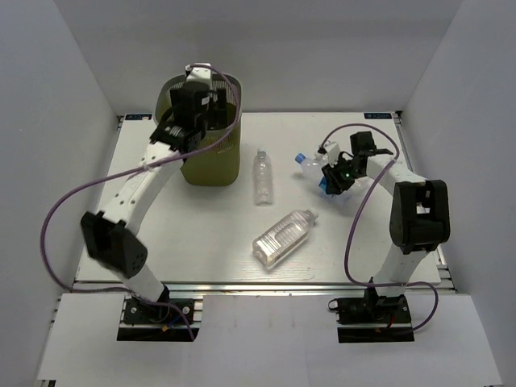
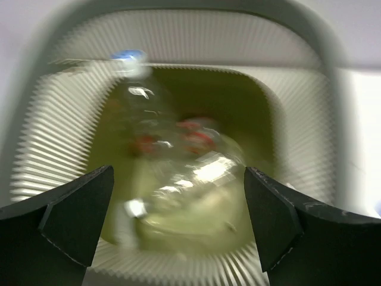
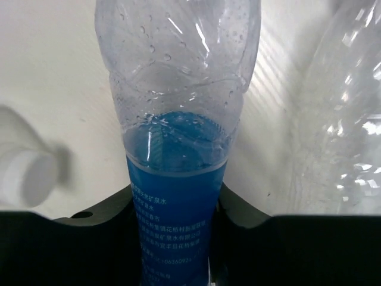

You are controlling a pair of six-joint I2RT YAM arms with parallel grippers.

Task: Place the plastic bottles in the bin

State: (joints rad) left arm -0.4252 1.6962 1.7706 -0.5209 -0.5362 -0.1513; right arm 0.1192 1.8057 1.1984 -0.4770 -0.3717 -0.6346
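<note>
Risk: the right gripper (image 1: 335, 179), at 2 o'clock on the table, pinches the clear blue-labelled plastic bottle (image 3: 178, 149) across its soft label band. The thin wall may buckle and slip on lifting, or knock the neighbouring clear bottle (image 3: 345, 119) just beside it. Its jaws are narrow, clamped on that bottle.

The left gripper (image 2: 178, 202) hangs over the olive-green mesh bin (image 1: 211, 165) at 11 o'clock, jaws wide, holding nothing. Blurred bottles (image 2: 178, 155) lie inside. A slim clear bottle (image 1: 263, 173) and a larger ribbed bottle (image 1: 284, 236) lie mid-table.

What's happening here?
The left end effector hangs open over the olive-green mesh bin, with clear bottles inside. The right end effector is shut on a blue-labelled clear plastic bottle at the right of the white table. A slim clear plastic bottle and a larger ribbed clear plastic bottle lie mid-table.
</note>
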